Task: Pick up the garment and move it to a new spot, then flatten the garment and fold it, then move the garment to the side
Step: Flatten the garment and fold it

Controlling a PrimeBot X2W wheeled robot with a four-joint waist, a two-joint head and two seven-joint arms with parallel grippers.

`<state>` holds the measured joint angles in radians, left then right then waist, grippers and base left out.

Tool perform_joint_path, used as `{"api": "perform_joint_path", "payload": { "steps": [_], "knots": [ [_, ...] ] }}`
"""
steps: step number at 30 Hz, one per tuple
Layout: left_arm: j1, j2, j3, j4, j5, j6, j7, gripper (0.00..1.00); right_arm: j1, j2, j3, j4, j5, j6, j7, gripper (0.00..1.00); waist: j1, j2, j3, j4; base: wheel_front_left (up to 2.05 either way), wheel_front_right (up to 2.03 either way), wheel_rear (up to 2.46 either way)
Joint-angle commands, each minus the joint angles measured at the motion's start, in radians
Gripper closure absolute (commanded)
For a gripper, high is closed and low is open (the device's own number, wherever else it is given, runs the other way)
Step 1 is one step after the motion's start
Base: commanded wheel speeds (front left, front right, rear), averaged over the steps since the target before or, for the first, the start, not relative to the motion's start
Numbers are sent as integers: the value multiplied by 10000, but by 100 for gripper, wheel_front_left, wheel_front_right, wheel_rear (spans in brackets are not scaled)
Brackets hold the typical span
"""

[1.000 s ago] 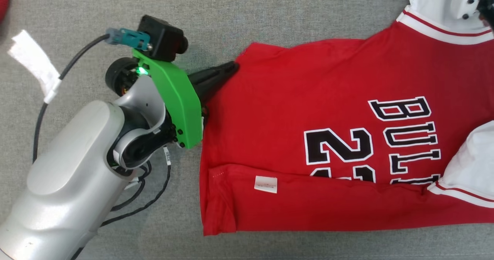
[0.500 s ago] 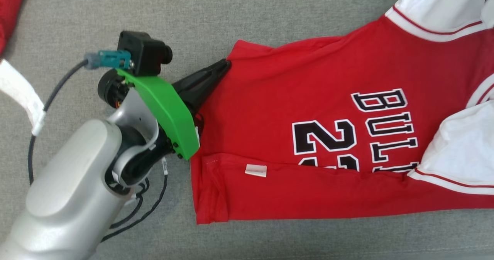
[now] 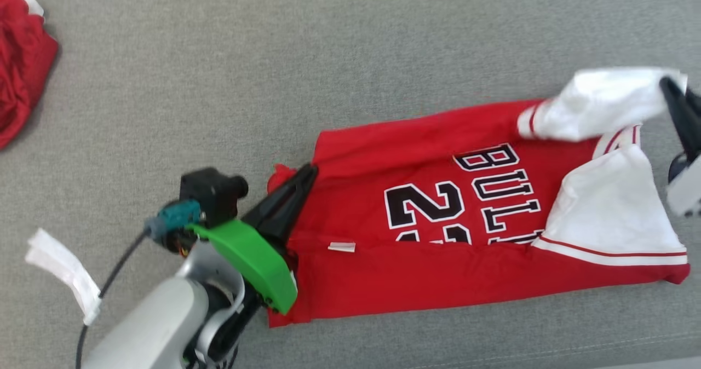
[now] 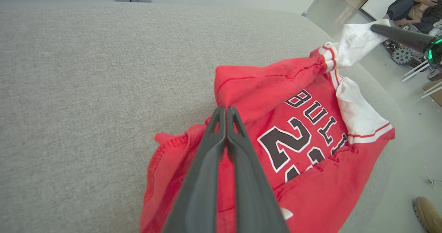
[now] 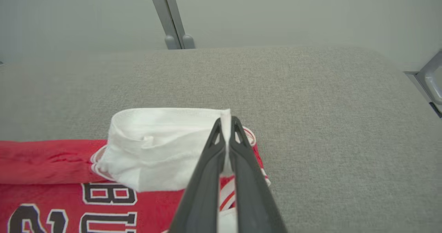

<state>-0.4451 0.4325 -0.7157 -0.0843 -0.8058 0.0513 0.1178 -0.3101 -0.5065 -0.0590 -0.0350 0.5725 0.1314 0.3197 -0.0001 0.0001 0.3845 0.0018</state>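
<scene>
Red, white-sleeved jersey lies between left pincer, closed on its hem, and right pincer, closed on a sleeve.

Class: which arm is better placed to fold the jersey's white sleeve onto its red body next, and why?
Likely right: the right tool is shut on the white sleeve; the left tool pinches the jersey's hem at the opposite end.

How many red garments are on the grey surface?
2. The jersey lies centre-right in the head view, pinched by the left gripper and right gripper. A crumpled red garment sits upper left, partly out of frame.
</scene>
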Motion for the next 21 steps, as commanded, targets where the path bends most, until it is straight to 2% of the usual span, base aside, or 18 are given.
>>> {"api": "perform_joint_path", "payload": {
  "steps": [1, 5, 10, 11, 12, 13, 14, 15, 21],
  "knots": [
    [320, -20, -24, 21, 42, 97, -179, 100, 441, 196, -124, -245, 64, -15, 33, 100, 1, -1, -461, -351, 0, 0, 0],
    [1025, -189, -173, 240, 222, 298, -779, 100, 1470, 649, -419, -774, -66, -15, 154, 100, 1, -1, -575, -475, 0, 0, 0],
    [1502, -360, -287, 789, 522, 490, -1514, 100, 2015, 1055, -495, -744, -332, -15, 127, 100, 1, -1, -608, -535, 0, 0, 0],
    [1559, -402, -337, 867, 559, 499, -1603, 91, 2047, 1071, -507, -667, -427, -15, 109, 100, 1, -1, -618, -533, 0, 0, 0],
    [1599, -451, -390, 975, 641, 529, -1717, 66, 2048, 1094, -540, -557, -567, -15, 64, 100, 1, -1, -630, -522, 0, 0, 0],
    [1632, -467, -438, 1079, 707, 547, -1754, 28, 2040, 1097, -570, -441, -680, -15, 8, 97, 1, -1, -640, -512, 0, 0, 0],
    [1712, -493, -530, 1171, 789, 554, -1805, 0, 2054, 1080, -548, -292, -830, -15, 2, 49, 1, -1, -662, -496, 0, 0, 0],
    [1775, -522, -586, 1228, 842, 573, -1829, 0, 2096, 1085, -513, -169, -911, -15, 15, 0, 1, -1, -693, -473, 0, 0, 0],
    [2377, -260, -952, 1365, 850, 829, -1498, 0, 2356, 1053, -404, 80, -1033, -15, 72, 0, 1, -1, -984, -388, 0, 0, 0]
  ]
}}
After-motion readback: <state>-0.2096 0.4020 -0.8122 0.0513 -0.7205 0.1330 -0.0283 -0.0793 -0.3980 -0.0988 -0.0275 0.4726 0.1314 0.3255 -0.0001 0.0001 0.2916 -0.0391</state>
